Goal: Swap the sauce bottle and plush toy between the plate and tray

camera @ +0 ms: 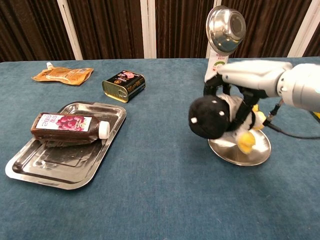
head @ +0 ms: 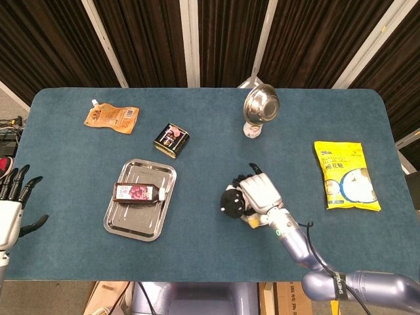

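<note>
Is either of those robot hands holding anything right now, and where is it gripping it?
Yes. The right hand grips the plush toy around its body from above, over the plate. The left hand holds nothing.

One tray (camera: 30, 170), plate (camera: 227, 150), sauce bottle (camera: 67, 125), plush toy (camera: 215, 116), two pouches (head: 112, 117).
</note>
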You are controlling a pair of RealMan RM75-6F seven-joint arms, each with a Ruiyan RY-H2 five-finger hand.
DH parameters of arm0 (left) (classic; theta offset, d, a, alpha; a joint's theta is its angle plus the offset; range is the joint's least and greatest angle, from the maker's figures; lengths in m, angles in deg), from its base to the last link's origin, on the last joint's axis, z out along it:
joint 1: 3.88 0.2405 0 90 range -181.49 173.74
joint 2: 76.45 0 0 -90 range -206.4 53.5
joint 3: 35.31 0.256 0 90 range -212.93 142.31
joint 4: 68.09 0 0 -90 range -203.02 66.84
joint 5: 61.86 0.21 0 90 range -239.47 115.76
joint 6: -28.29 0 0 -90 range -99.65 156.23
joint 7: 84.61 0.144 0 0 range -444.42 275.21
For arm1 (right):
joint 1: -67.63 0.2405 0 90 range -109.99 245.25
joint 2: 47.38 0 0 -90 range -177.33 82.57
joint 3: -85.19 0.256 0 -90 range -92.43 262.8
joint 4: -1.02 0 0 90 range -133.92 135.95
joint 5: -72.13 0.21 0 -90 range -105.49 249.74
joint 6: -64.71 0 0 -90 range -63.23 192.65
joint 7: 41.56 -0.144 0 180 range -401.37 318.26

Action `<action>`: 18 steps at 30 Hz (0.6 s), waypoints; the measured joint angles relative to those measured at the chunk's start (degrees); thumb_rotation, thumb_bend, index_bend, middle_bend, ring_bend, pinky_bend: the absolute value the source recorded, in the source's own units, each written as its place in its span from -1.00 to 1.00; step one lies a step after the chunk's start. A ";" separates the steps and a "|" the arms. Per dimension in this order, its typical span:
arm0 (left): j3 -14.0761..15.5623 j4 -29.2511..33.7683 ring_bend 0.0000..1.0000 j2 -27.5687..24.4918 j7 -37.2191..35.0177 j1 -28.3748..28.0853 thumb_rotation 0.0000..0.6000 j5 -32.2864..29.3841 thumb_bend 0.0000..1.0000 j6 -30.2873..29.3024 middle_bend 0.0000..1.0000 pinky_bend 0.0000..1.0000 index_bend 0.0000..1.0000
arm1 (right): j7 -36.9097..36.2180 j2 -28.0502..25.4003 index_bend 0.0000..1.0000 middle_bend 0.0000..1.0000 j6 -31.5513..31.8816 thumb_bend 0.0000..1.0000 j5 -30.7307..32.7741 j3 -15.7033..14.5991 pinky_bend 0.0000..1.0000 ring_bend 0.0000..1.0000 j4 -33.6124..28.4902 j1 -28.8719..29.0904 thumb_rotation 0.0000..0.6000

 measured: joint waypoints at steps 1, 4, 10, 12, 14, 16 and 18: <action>-0.04 0.01 -1.00 0.04 0.12 0.05 1.00 0.05 -0.64 -0.07 -1.00 -0.80 -0.60 | 0.02 -0.15 -0.52 -0.40 -0.44 -0.63 0.11 -0.58 -0.99 -0.44 0.56 0.07 1.00; -0.12 -0.03 -1.00 0.21 0.44 0.13 1.00 0.15 -0.64 -0.12 -1.00 -0.80 -0.60 | 0.92 -0.46 -0.67 -0.64 -1.54 -0.77 0.44 -2.33 -1.00 -0.68 2.06 0.43 1.00; -0.34 -0.23 -1.00 0.58 1.07 0.13 1.00 0.14 -0.64 0.12 -1.00 -0.80 -0.61 | 2.27 0.60 -0.98 -0.97 -0.64 -0.86 0.48 -3.47 -1.00 -1.00 4.64 0.74 1.00; -0.39 -0.18 -1.00 0.48 1.11 0.20 1.00 -0.01 -0.64 0.25 -1.00 -0.80 -0.61 | 3.07 0.95 -1.00 -1.00 0.48 -0.88 0.32 -3.79 -1.00 -1.00 5.29 0.69 1.00; -0.48 -0.03 -1.00 0.33 0.96 0.25 1.00 -0.13 -0.64 0.30 -1.00 -0.80 -0.61 | 4.59 0.54 -1.00 -1.00 1.04 -0.89 0.82 -4.27 -1.00 -1.00 5.00 0.64 1.00; -0.56 0.01 -1.00 0.17 0.73 0.30 1.00 -0.17 -0.64 0.31 -1.00 -0.80 -0.61 | 6.23 -0.48 -1.00 -1.00 1.59 -0.89 1.77 -4.72 -1.00 -1.00 3.62 0.57 1.00; -0.54 0.17 -1.00 -0.10 0.45 0.37 1.00 -0.19 -0.64 0.42 -1.00 -0.80 -0.61 | 8.00 -2.38 -1.00 -1.00 3.00 -0.90 2.81 -5.27 -1.00 -1.00 0.72 0.26 1.00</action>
